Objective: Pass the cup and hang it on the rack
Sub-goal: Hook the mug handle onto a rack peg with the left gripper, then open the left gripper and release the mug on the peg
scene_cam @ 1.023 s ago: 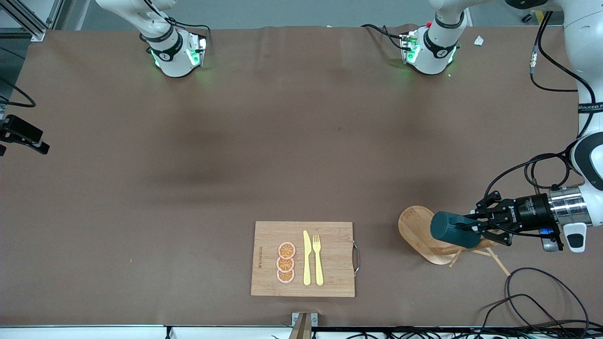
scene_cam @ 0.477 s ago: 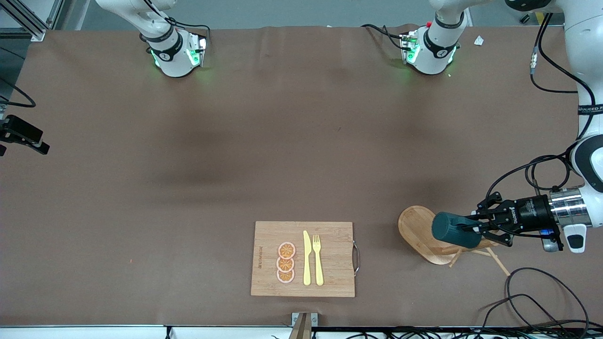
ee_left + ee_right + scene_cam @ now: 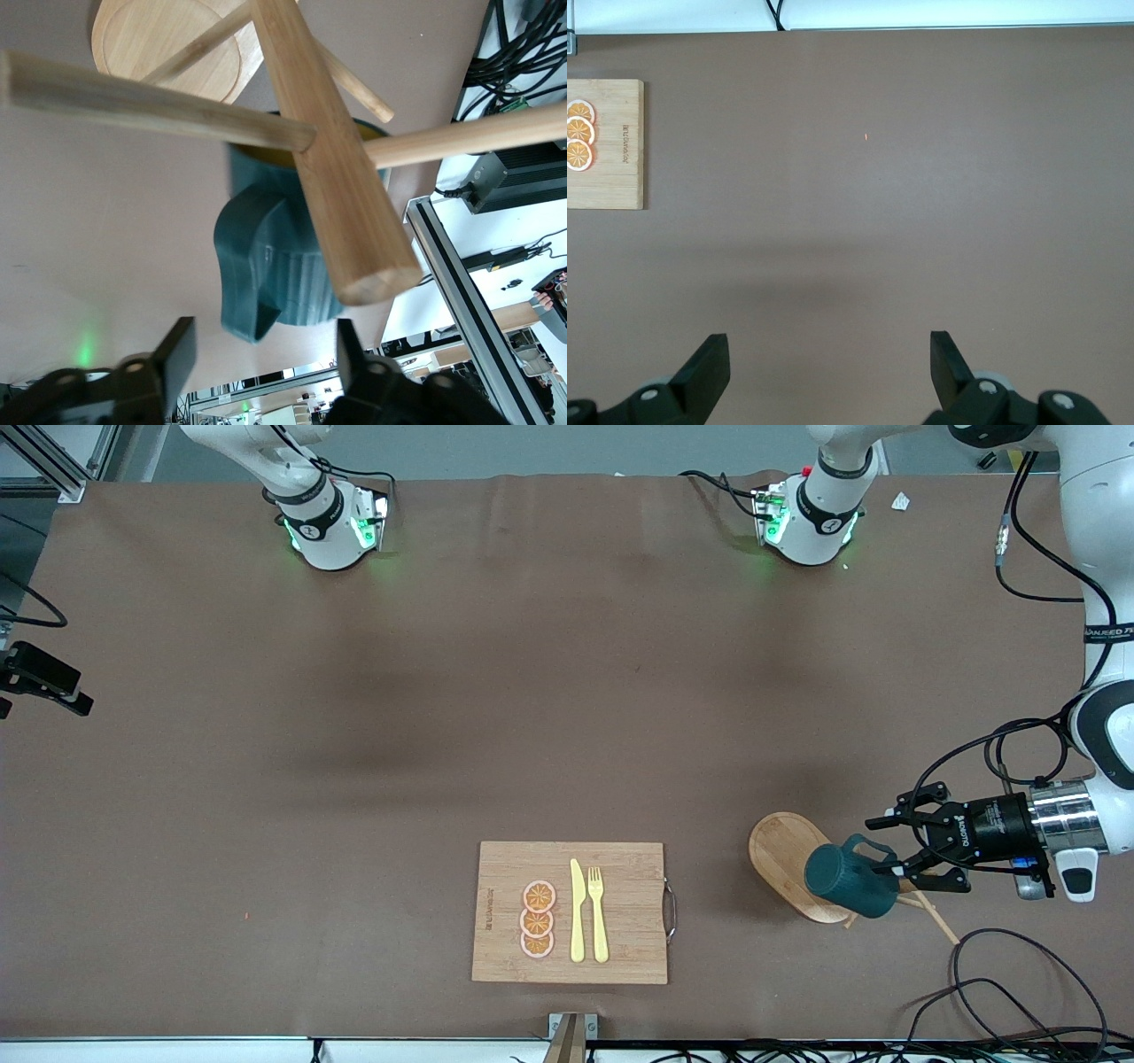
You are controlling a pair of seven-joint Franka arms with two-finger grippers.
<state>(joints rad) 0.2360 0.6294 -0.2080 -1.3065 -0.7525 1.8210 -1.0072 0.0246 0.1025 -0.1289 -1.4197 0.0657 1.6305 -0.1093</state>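
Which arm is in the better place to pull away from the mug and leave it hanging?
The left. The left gripper stands open beside the teal mug, which hangs on a peg of the wooden mug tree. The right gripper is open over bare table, not near the rack.

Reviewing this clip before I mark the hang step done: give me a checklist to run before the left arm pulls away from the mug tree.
1. Left hand open, fingers apart from the cup: ok.
2. Cup's handle free of the fingers: ok.
3. Cup hanging on a peg of the rack: ok in the left wrist view.
4. Cup hanging steady: cannot tell.
5. Rack upright on its base: ok.
6. Right hand open, waiting over bare table: ok.
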